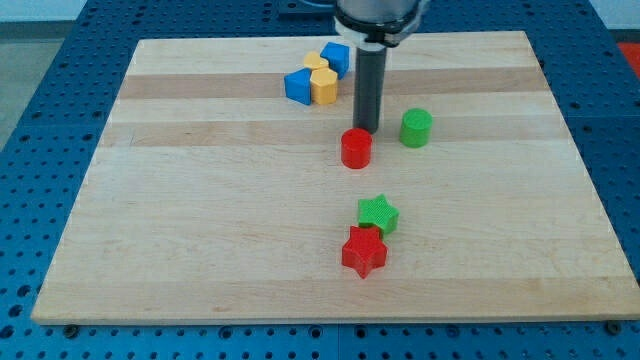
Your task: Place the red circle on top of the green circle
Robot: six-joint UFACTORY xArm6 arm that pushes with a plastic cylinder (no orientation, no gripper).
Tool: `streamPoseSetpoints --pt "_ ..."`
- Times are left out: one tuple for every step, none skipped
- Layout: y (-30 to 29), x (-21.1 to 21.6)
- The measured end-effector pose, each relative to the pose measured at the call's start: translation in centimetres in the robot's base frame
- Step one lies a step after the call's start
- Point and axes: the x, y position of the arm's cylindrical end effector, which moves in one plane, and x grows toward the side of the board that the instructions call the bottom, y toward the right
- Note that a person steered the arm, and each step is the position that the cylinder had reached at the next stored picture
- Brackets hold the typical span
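The red circle (pixel 356 148) sits near the middle of the wooden board (pixel 200 220). The green circle (pixel 416 128) stands to its right and slightly toward the view's top, a small gap apart. My tip (pixel 368 131) is at the end of the dark rod, just above and to the right of the red circle, touching or almost touching its top-right edge. The tip lies between the two circles, left of the green one.
A green star (pixel 378 213) and a red star (pixel 364 251) touch each other toward the view's bottom. A cluster of two blue blocks (pixel 298 85) (pixel 336 57) and two yellow blocks (pixel 323 86) sits near the top edge, left of the rod.
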Motion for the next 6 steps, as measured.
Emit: streamPoseSetpoints --pt "-2.7 0.0" --pt "-5.1 0.6" --pt "-5.8 4.1" --pt "-5.8 6.4" --pt "-4.5 7.2" --pt "-1.1 3.9"
